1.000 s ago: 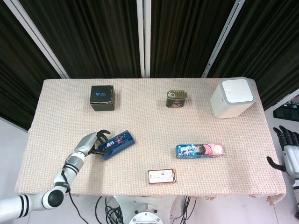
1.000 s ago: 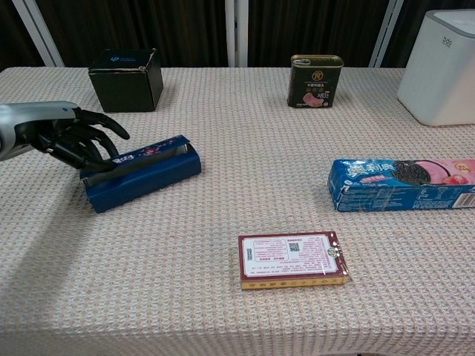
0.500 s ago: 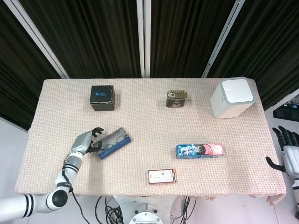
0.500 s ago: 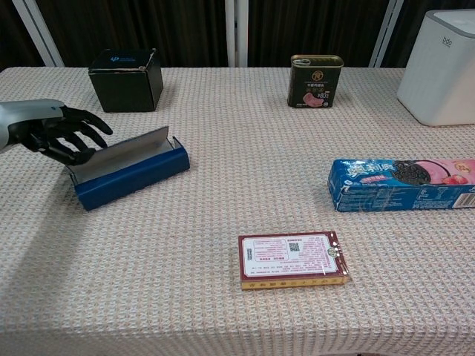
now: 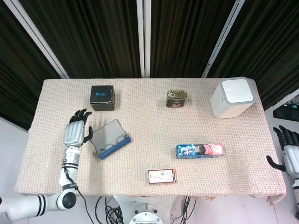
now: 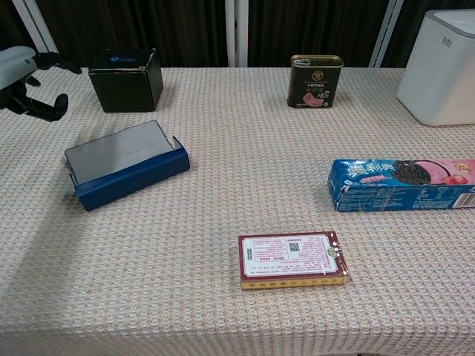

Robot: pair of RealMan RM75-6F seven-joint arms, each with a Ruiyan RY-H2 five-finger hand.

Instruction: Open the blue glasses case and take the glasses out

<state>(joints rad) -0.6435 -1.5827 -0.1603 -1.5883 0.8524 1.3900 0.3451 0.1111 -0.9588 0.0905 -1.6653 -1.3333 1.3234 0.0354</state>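
Nearest the table's front edge, a flat red-edged card box [image 6: 294, 260] with a white printed label is being shown lying face up on the woven beige tablecloth [image 5: 149, 154]. Behind it and toward the right, a blue and pink cookie package [image 6: 404, 184] is being displayed lying on its long side.

On the left side of the table, the blue glasses case [image 6: 128, 165] is being shown open, its grey-lined lid [image 5: 106, 132] tilted back toward the left. In the head view, the glasses [image 5: 115, 142] are being seen lying inside the case, along its blue base. In the chest view the glasses are hidden behind the case's front wall.

Just left of the case, the left hand [image 5: 76, 132] is being held above the cloth, apart from the case, with its fingers [image 5: 79, 115] spread and nothing gripped. At the far right, off the table's edge, the right hand [image 5: 289, 150] is being shown only in part, its fingers apart and nothing held.

Farther back, a black cube-shaped box [image 6: 126, 79] is being shown on the left, a rectangular meat tin [image 6: 315, 81] at the centre, and a white boxy appliance [image 5: 232, 97] at the right. Dark curtains [image 5: 93, 32] are being seen behind the table.
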